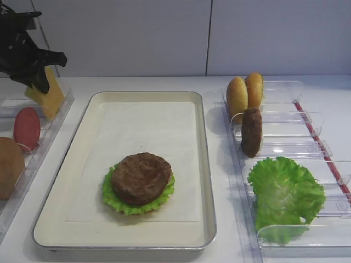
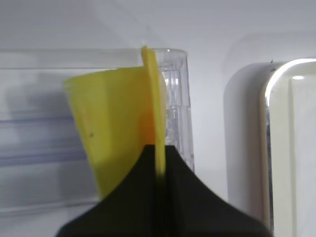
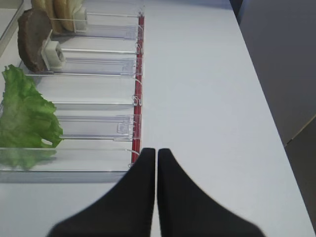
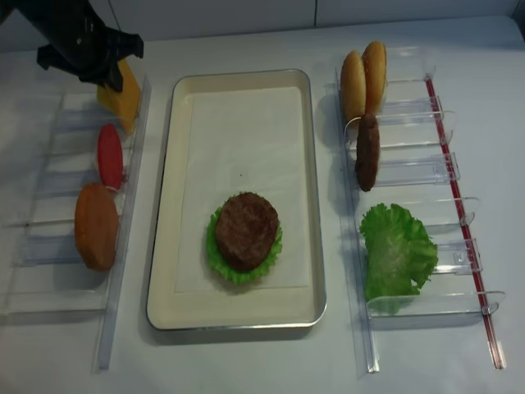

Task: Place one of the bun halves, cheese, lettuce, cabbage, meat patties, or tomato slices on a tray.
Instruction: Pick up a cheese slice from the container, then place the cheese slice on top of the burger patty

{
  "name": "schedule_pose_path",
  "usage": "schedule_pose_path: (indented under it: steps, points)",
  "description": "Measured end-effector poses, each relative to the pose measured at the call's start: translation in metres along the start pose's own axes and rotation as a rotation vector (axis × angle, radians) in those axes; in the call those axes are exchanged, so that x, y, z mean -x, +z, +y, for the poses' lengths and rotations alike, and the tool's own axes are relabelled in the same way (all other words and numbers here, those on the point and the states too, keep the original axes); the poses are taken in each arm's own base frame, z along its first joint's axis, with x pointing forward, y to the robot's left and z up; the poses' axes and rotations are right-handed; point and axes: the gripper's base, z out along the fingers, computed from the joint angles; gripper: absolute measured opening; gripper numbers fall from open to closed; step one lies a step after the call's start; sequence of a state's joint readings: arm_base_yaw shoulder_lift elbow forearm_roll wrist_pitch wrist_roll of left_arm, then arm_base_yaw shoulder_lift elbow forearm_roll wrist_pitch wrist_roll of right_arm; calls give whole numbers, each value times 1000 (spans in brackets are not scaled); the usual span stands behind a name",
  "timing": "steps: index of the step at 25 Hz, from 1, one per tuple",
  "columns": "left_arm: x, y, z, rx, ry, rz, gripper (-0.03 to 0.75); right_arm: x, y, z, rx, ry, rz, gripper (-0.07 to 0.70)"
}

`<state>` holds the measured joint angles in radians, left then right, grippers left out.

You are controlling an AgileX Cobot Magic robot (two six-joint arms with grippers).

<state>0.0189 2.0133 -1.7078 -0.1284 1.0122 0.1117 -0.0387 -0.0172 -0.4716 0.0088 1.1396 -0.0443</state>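
Two items already sit on the tray (image 1: 204, 164) in the exterior high view: a meat patty (image 1: 141, 178) stacked on a lettuce leaf (image 1: 112, 198), so the step in hand is judged to be the pickup of the cheese (image 1: 48, 94). The left claw (image 1: 34, 76) is at the far end of the left clear rack (image 1: 52, 129), touching the top of the slice. In the right wrist view, the right claw (image 3: 156, 155) hangs over the bare desk (image 3: 207, 98) beside the right rack (image 3: 98, 128), its tips slightly apart with nothing between them. In the left wrist view, the left claw (image 2: 160, 165) is clamped on the edge of the cheese (image 2: 116, 128), which stands upright in its slot. In the realsense view, the cheese (image 4: 121, 97) is well apart from the tray (image 4: 168, 205). The next move calls for a straight lift clear of the rack wall, then travel over the patty (image 4: 246, 231).
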Motion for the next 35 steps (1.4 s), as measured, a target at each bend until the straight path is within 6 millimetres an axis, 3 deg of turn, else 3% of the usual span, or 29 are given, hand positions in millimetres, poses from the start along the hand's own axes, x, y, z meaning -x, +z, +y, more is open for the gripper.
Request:
schedule_pose_path:
  steps: [5,18,22,25,30,35]
  points:
    - [-1,-18,-2,0,5,-13,5,0,0,0,0,0,0,203]
    - [-33,-146,-22,-43,6,-110,5,0,0,0,0,0,0,203]
    - [-59,-174,-29,-87,-1,-154,5,0,0,0,0,0,0,203]
    - [-91,-184,-39,-169,5,-147,5,0,0,0,0,0,0,203]
    - [-154,-185,-57,-339,8,-122,5,0,0,0,0,0,0,203]
    - [-198,-155,-78,-646,-37,-106,5,0,0,0,0,0,0,203]
